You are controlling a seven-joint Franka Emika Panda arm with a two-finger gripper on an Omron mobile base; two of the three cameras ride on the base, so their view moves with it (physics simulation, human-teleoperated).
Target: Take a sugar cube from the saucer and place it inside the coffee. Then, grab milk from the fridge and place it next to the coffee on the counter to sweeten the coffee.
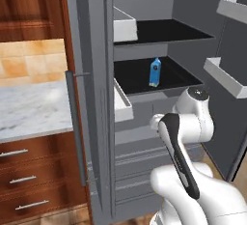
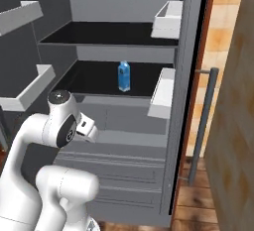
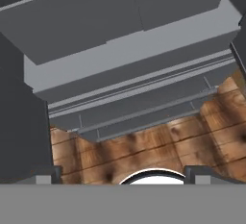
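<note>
A: Start closest to us. Where does the arm sit, and what are the jaws doing?

B: The arm folds up in the lower right of the left base view, elbow high, wrist tucked low in front of the fridge [image 1: 140, 7]. In the hand view the gripper [image 3: 123, 175] points down at the wooden floor [image 3: 158, 146] and the grey lower drawers [image 3: 134, 107]; its two dark tips stand far apart at the bottom corners with nothing between them, so the jaws are released and empty.

A: Why held that way, do you think?

B: My guess is that it is a folded carrying pose before the reach, which would keep the hand off the shelves for now.

A: And the milk?

B: The milk [image 1: 155, 72] stands upright on the lower black shelf [image 1: 169, 77], centre of the left base view, above and beyond the wrist. The right base view has it just above centre, alone on that shelf.

A: What surrounds it?

B: The door is wide open. White door bins [image 2: 162, 93] hang just right of the shelf in the right base view, others at the left edge. Another black shelf lies above.

A: Anything blocking?

B: Nothing stands before the carton. The hand must rise and turn forward, though, and I would watch the shelf lip and the side bins. The bench [image 1: 29, 110], white marble, lies at left past the bar handle [image 1: 75, 127].
</note>
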